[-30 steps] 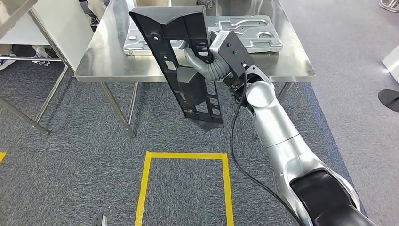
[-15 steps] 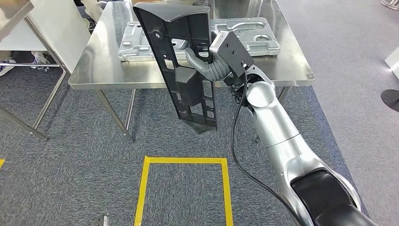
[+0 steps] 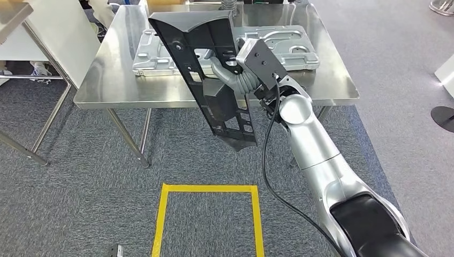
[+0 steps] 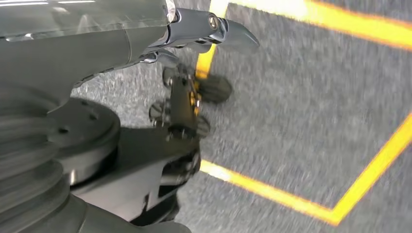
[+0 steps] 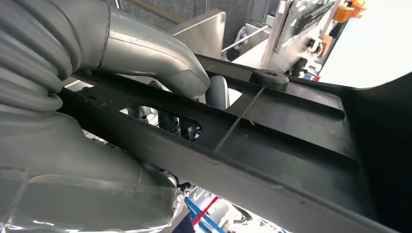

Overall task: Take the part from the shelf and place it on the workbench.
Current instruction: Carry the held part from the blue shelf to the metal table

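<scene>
The steel counter (image 3: 118, 88) stands on grey carpet, with one pale grey metal panel (image 3: 289, 51) lying flat on its top toward the far side. In front of the counter's near edge, the long black plastic part (image 3: 214, 80) hangs tilted in the air, its broad upper end over the counter top and its narrow lower end below the edge above the carpet, gripped near its upper half by the right hand (image 3: 227, 72), whose thumb (image 5: 160, 58) wraps over a rib. The left hand (image 4: 214, 29) hangs over yellow floor tape (image 4: 272, 191); whether its fingers are spread I cannot tell.
</scene>
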Available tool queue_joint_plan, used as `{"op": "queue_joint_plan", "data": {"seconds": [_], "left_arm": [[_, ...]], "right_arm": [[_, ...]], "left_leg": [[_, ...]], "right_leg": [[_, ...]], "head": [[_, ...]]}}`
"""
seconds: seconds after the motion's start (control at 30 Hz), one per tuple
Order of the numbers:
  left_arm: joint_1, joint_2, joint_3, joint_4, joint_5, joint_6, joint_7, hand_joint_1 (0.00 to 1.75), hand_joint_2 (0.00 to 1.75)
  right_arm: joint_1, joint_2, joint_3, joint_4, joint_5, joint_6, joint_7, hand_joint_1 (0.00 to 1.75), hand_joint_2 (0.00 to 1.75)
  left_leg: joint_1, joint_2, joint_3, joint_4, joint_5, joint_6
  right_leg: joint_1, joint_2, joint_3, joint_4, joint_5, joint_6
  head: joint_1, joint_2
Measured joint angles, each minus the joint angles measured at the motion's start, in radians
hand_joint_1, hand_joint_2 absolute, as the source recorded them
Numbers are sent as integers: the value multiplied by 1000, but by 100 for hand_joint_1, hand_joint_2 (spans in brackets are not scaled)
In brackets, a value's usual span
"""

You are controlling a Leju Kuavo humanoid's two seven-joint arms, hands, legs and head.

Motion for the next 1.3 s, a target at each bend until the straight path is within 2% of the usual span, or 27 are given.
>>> {"op": "queue_joint_plan", "data": {"seconds": [0.07,0.13,0.17,0.2,0.23,0.27,0.3,0.33,0.37,0.4,0.5,0.57,0.6,0.67,0.7,0.73,0.77,0.83,0.9,1.0,1.07,1.1,1.17,1.2,1.23,1.27,1.3], "left_arm": [[-2,-1,0,0,0,0,0,0,175],[-4,-1,0,0,0,0,0,0,175],[-4,-1,0,0,0,0,0,0,175],[-4,-1,0,0,0,0,0,0,175],[-3,-1,0,0,0,1,1,0,175],[-3,-1,0,0,0,1,1,0,175],[-3,-1,0,0,0,1,1,0,175],[-3,-1,-1,0,0,1,2,0,175],[-4,-1,-1,0,1,1,2,0,175],[-5,-1,-1,0,1,1,2,0,175],[-7,0,-1,0,2,2,1,0,175],[-8,1,-1,0,2,3,-1,0,175],[-8,1,-1,0,2,3,-1,0,175],[-6,1,-1,0,1,3,-1,0,175],[-5,1,-1,0,1,2,-1,0,175],[-5,1,-1,0,1,2,-1,0,175],[-4,1,-2,0,1,2,0,0,175],[-5,1,-2,0,1,2,0,0,175],[-6,1,-3,0,1,2,0,0,175],[-7,1,-7,0,1,0,0,0,175],[-8,0,-10,0,1,0,0,0,175],[-9,0,-12,0,1,0,0,0,175],[-10,0,-14,0,2,0,0,0,175],[-9,0,-15,0,2,0,0,0,175],[-9,0,-16,0,2,0,0,0,175],[-8,0,-16,0,3,0,0,0,175],[-7,0,-16,0,3,0,0,0,175]], "right_arm": [[-4,-1,0,-3,2,0,0,175,175],[-5,-2,0,-4,2,-1,0,175,175],[-2,-4,0,-4,2,-1,0,175,175],[0,-5,0,-4,3,-1,0,175,175],[1,-6,0,-3,4,-1,1,175,175],[1,-7,0,-3,4,-1,1,175,175],[0,-7,0,-3,5,-1,2,175,175],[-3,-7,0,-2,6,-1,1,175,175],[-5,-7,0,-2,7,-1,1,175,175],[-7,-7,0,-1,8,-1,1,175,175],[-9,-9,1,1,11,-3,0,175,175],[-12,-10,1,1,12,-7,-2,175,175],[-13,-10,1,1,12,-9,-2,175,175],[-12,-10,1,2,13,-11,-2,175,175],[-10,-10,1,3,13,-11,-2,175,175],[-8,-10,1,3,14,-12,-2,175,175],[-7,-10,1,3,16,-12,-2,175,175],[-6,-10,1,3,19,-14,-3,175,175],[-6,-11,1,3,23,-18,-3,175,175],[-3,-13,1,0,30,-24,-3,175,175],[-4,-15,0,-6,35,-29,-3,175,175],[-4,-16,-1,-8,37,-30,-3,175,175],[0,-17,-1,-9,41,-31,-3,175,175],[4,-19,-1,-9,43,-31,-2,175,175],[7,-20,-1,-9,45,-31,-2,175,175],[9,-21,-1,-9,46,-31,-2,175,175],[10,-22,-2,-10,46,-31,-2,175,175]], "left_leg": [[5,0,12,-9,-2,10],[6,1,19,-11,-8,16],[6,0,22,-11,-12,17],[6,0,25,-10,-16,17],[6,-2,31,-9,-21,16],[6,-3,39,-9,-27,15],[6,-4,48,-8,-35,12],[4,-4,55,-6,-42,7],[3,-5,60,-5,-49,2],[1,-5,62,-6,-54,-5],[2,-3,70,-9,-64,-22],[3,-2,53,38,-91,-32],[5,-1,24,94,-114,-35],[6,-1,-59,233,-159,-40],[6,-1,-91,276,-162,-41],[6,-1,-106,282,-143,-41],[6,-1,-100,246,-105,-39],[4,0,-52,110,-15,-31],[0,-1,-16,20,17,-21],[-1,-2,-8,2,8,-6],[3,-2,3,-6,5,6],[4,-1,8,-9,3,11],[4,-1,16,-10,-5,16],[4,-1,20,-9,-10,17],[4,-2,25,-9,-15,17],[4,-3,32,-8,-20,16],[4,-5,40,-6,-27,14]], "right_leg": [[-2,-1,-29,64,-33,10],[-7,-2,-108,202,-84,18],[-9,-3,-149,263,-98,22],[-11,-3,-177,295,-93,24],[-13,-4,-186,285,-67,25],[-15,-5,-173,236,-24,24],[-16,-7,-146,160,27,22],[-14,-8,-117,89,62,19],[-11,-8,-95,37,82,14],[-8,-8,-83,9,86,9],[-7,-5,-73,-3,74,-8],[-12,-5,-58,-12,70,-20],[-13,-6,-51,-15,67,-25],[-10,-6,-43,-14,58,-31],[-9,-5,-39,-13,53,-32],[-8,-4,-34,-11,47,-31],[-7,-3,-26,-9,40,-30],[-5,-1,-11,-5,24,-26],[-3,1,-7,-2,14,-17],[-4,1,-7,-4,8,-1],[-5,-1,-20,32,-13,10],[-6,-2,-45,81,-35,14],[-8,-3,-127,222,-83,20],[-10,-4,-164,275,-90,22],[-12,-4,-186,293,-78,23],[-13,-5,-186,268,-45,22],[-14,-5,-167,208,1,20]], "head": [[4,0],[7,0],[8,0],[8,0],[8,0],[8,0],[8,0],[8,0],[7,0],[6,0],[5,0],[2,0],[0,0],[-1,0],[-1,0],[-1,0],[-1,0],[-1,0],[0,0],[0,0],[1,0],[2,0],[2,0],[2,0],[3,0],[3,0],[3,0]]}}
